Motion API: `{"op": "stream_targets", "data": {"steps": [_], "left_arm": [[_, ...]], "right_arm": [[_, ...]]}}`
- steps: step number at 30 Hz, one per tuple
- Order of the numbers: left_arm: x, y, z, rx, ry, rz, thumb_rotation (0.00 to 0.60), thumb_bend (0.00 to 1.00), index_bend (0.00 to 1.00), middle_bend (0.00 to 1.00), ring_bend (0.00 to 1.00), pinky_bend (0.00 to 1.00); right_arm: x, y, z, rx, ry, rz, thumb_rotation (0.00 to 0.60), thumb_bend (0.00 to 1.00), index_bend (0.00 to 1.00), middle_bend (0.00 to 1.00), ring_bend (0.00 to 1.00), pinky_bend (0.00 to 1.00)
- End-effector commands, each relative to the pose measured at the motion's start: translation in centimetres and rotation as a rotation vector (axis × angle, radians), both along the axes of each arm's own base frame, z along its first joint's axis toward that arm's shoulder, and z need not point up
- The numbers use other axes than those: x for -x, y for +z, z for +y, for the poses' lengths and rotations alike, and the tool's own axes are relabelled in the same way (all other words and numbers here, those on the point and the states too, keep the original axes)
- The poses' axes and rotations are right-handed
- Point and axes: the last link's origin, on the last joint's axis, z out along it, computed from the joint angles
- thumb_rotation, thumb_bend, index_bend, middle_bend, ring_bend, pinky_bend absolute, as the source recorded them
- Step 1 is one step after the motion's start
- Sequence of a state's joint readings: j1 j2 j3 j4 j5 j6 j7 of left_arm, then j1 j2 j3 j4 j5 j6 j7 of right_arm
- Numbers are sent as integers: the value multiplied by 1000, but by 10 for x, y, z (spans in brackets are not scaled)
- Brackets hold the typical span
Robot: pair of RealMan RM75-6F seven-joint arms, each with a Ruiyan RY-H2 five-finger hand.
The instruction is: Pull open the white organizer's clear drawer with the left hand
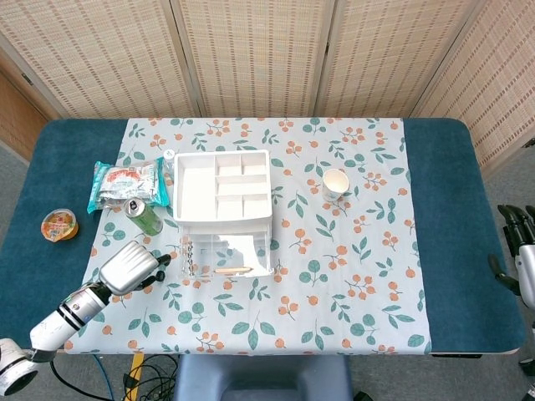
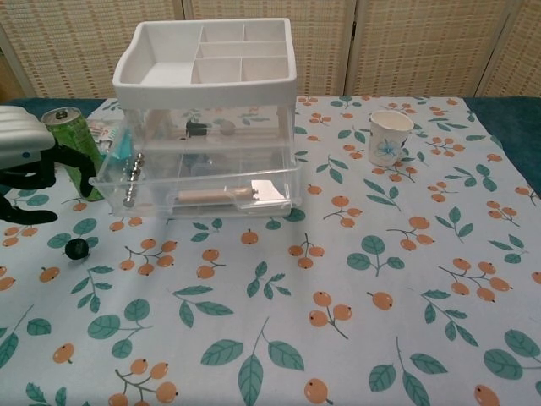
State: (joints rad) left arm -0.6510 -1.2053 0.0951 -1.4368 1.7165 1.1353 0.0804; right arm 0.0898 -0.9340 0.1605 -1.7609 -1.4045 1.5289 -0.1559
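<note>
Blue bench under a leaf-and-berry cloth, largest thing in view. On the cloth's left half, white organizer with compartmented top; below it, clear drawer pulled well out toward the robot, a slim wooden stick lying inside. Left hand just left of the drawer front, apart from it, fingers curled with dark tips toward the drawer, holding nothing. Right hand at the far right bench edge, only partly in frame; cannot tell its state. Snack bag beyond the left hand, then green can beside the drawer, paper cup right of the organizer, small jelly cup on bare bench
</note>
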Motion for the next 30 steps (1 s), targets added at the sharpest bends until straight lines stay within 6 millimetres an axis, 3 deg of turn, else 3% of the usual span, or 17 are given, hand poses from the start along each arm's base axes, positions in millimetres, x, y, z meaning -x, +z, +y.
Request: {"op": "stream_targets", "data": {"steps": [1, 9, 13, 16, 21, 25, 30], "left_arm": [[-1, 4, -1, -12, 1, -17, 600, 274, 420, 977, 1000, 1000], [-1, 42, -7, -100, 90, -160, 600, 274, 424, 972, 994, 1000], [13, 71, -6, -234, 187, -203, 600, 274, 402, 907, 888, 995], [29, 87, -9, -335, 280, -184, 600, 274, 349, 785, 739, 890], [52, 101, -24, -452, 396, -187, 600, 274, 271, 563, 451, 589], [68, 104, -44, -515, 462, -188, 600, 273, 254, 500, 383, 472], [75, 106, -67, -548, 513, -187, 600, 272, 252, 498, 379, 449]], "right_arm": [[0, 0, 0, 0, 1, 0, 600, 373, 75, 140, 122, 163], [2, 0, 0, -12, -13, -3, 600, 373, 75, 141, 122, 163], [4, -4, 0, -51, -21, -16, 600, 373, 75, 153, 122, 163], [6, -8, 1, -80, -22, -31, 600, 378, 75, 154, 122, 163], [8, -14, 4, -125, -8, -52, 600, 390, 75, 159, 122, 163], [11, -23, 9, -161, -8, -69, 600, 395, 75, 164, 121, 163], [12, -28, 11, -175, -9, -82, 600, 396, 75, 165, 122, 163]]}}
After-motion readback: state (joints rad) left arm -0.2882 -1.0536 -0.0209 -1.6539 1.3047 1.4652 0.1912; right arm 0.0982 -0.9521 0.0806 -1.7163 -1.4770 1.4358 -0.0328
